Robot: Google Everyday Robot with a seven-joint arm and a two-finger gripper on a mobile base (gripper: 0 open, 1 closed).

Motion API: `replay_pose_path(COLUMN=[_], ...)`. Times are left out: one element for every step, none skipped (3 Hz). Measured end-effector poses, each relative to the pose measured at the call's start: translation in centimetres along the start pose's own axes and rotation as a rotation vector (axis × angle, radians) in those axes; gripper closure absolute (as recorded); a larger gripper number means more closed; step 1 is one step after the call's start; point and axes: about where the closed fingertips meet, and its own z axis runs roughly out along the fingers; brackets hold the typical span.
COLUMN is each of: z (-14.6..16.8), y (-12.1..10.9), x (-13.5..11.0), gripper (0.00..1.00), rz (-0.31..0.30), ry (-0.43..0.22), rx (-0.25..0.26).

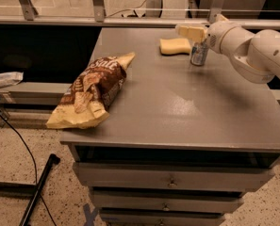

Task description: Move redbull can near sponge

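The redbull can (199,54), silver with blue patches, stands upright on the grey table (177,107) at the far right. The pale yellow sponge (176,46) lies just left of it, a small gap apart. My gripper (196,36) is at the end of the white arm (252,51) that reaches in from the right. It sits right over the can's top and hides the pull-tab.
A brown-and-cream chip bag (93,91) lies on the table's left side, overhanging the front left corner. Drawers (172,180) are below the tabletop. A rail (130,20) runs behind the table. Cables and a black leg (36,187) are on the floor at left.
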Motion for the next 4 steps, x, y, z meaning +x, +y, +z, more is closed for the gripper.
replay_pose_path(z=[0.0, -0.1, -1.9, -4.8], y=[0.0, 0.0, -3.1, -7.8], x=[0.0, -0.6, -3.6, -7.2], gripper=[0.0, 0.0, 0.0, 0.0], rz=[0.0, -0.01, -0.008, 0.028], ry=[0.0, -0.005, -0.059, -0.154], rx=[0.0, -0.028, -0.025, 0.022])
